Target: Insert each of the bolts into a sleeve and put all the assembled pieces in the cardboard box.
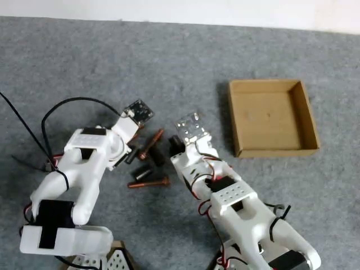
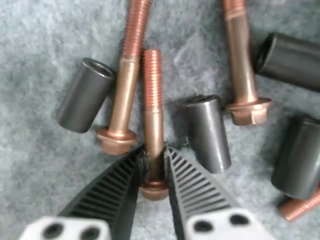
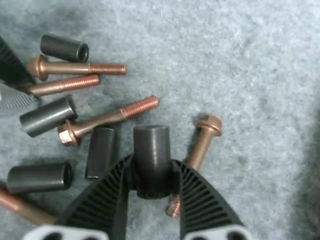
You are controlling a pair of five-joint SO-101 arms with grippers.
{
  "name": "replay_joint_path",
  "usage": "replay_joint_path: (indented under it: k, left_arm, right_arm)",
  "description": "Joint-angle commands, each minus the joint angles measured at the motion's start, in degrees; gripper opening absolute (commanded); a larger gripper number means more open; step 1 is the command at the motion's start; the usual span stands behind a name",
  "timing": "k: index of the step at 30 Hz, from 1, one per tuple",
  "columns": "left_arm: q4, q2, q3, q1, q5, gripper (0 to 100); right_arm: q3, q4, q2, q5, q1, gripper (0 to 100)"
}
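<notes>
While the left pincer (image 2: 155, 149) clamps a bolt (image 2: 152, 85) near its head and the right pincer (image 3: 151, 164) clasps a sleeve (image 3: 151, 142), both well apart from the cardboard box (image 1: 275, 152), any tilt could jam threads against the rim.

High view down over table (image 1: 185, 56), wrist views close, sharing bolts (image 2: 152, 115)

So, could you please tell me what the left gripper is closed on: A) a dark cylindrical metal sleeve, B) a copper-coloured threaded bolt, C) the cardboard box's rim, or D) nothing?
B: in the left wrist view the left gripper is shut on the shank of a copper-coloured threaded bolt, just above its flanged head, while a dark cylindrical metal sleeve lies loose beside it.
</notes>
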Motion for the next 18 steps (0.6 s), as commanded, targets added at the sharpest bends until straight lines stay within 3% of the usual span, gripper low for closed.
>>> replay_joint_path:
  k: [1,7,18]
  left_arm:
    - [-0.09,-3.65,2.33,0.48,-0.09,2]
    - [-7.47,-14.29,12.09,0.48,0.18,1]
    - [-4.75,-24.75,15.52,0.4,-1.93,1]
  right_arm:
    - [-0.66,-1.8,-0.22,-0.53,0.31,0.4]
    - [-0.66,-1.8,-0.22,-0.53,0.31,0.4]
    - [-0.66,-1.8,-0.22,-0.53,0.31,0.4]
